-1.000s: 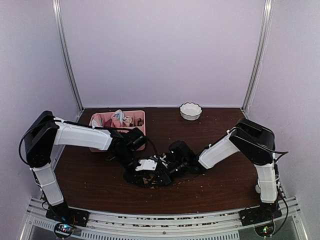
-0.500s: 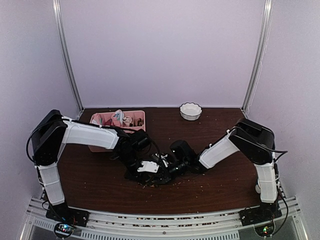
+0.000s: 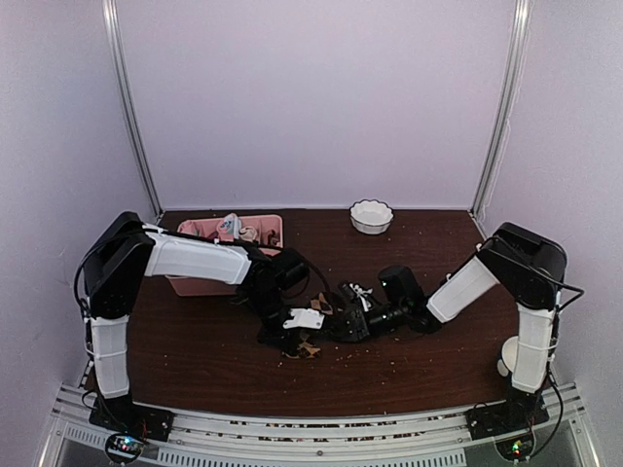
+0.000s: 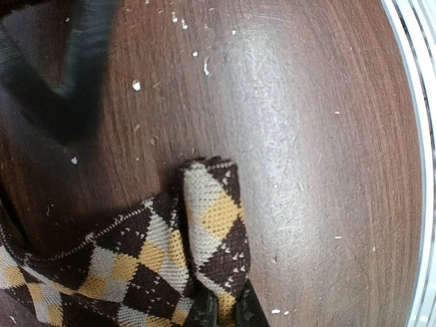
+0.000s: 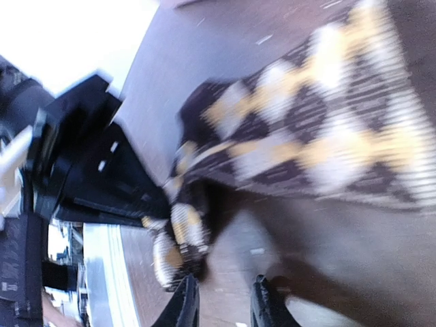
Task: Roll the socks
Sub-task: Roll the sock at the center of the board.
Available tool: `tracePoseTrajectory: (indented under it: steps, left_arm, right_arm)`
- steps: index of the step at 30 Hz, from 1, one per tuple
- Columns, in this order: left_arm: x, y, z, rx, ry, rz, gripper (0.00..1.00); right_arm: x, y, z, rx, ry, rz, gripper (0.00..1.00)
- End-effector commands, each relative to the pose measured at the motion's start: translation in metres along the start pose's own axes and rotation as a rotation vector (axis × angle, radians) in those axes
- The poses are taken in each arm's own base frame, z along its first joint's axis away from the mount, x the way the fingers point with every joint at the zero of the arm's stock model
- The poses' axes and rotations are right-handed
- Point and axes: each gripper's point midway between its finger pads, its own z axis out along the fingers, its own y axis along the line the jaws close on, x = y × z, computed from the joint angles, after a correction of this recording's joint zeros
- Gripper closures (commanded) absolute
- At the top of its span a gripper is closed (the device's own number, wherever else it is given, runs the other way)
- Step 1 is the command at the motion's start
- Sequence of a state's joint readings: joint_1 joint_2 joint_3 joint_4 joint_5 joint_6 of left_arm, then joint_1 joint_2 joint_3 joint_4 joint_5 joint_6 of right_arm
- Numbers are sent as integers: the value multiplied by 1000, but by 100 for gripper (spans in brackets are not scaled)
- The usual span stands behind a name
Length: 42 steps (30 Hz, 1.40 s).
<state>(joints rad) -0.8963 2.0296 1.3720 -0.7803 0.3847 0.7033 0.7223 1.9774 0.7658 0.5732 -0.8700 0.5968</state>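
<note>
The dark brown sock with tan and grey argyle diamonds lies on the brown table, one edge folded over into a narrow ridge. My left gripper is shut on the near end of that fold. In the top view the sock shows only as small tan patches under the left gripper and between the two grippers. My right gripper stands open just short of the sock, with bare table between its fingertips. In the top view the right gripper sits close to the right of the left one. The right wrist view is blurred.
A pink divided tray with small rolled bundles stands at the back left, behind the left arm. A white bowl sits at the back centre. Pale crumbs are scattered over the table. The metal front rail runs close by.
My left gripper closed on the sock's folded edge and shifted right. My right gripper opened, let go of the sock and drew back to the right with its arm.
</note>
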Motion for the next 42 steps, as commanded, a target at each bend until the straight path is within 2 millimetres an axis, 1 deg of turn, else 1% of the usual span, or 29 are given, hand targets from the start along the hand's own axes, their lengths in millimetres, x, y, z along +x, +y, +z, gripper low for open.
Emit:
tracePoseTrajectory:
  steps: [1, 5, 8, 12, 16, 20, 21, 24, 26, 28, 30, 32, 34, 36, 39, 42]
  left_arm:
    - [36, -8, 22, 69, 135, -71, 100]
    - [36, -12, 21, 89, 134, -69, 100]
    - [36, -13, 20, 94, 136, -69, 100]
    - [36, -16, 19, 108, 131, -60, 100]
    - [35, -20, 19, 125, 126, -48, 100]
    - [34, -23, 18, 139, 126, -44, 100]
    - [34, -24, 18, 143, 125, -44, 100]
    - [33, -27, 17, 157, 120, -41, 100]
    - [33, -30, 15, 170, 119, -34, 100]
    - [34, -33, 14, 184, 121, -32, 100]
    - [34, -36, 13, 193, 121, -30, 100]
    - [34, -39, 12, 199, 119, -25, 100]
    - [34, -42, 14, 206, 125, -16, 100]
    - [34, -44, 14, 211, 129, -9, 100]
    - [34, -48, 16, 224, 133, 11, 100]
    - [34, -52, 19, 242, 144, 26, 100]
  right_arm:
    - [-3, -33, -8, 118, -11, 102, 75]
    - [-34, -21, -2, 83, -60, 86, 83]
    - [-52, -10, 0, 52, -83, 72, 89]
    - [-68, 0, -2, 39, -110, 63, 90]
    - [-83, -1, -1, 43, -130, 79, 92]
    - [-88, -22, 4, 121, -105, 112, 96]
    - [-86, -28, 5, 149, -94, 121, 96]
    - [-72, -55, 10, 250, -22, 136, 98]
    - [-60, -75, 9, 331, 22, 146, 99]
    - [-51, -97, 0, 429, 47, 152, 100]
    - [-49, -113, -15, 511, 37, 147, 100]
    - [-52, -122, -31, 562, 15, 133, 100]
    - [-57, -126, -43, 601, 0, 108, 100]
    - [-61, -128, -49, 621, 1, 84, 100]
    - [-65, -127, -48, 623, 18, 49, 100]
    - [-70, -120, -38, 566, 29, 37, 100]
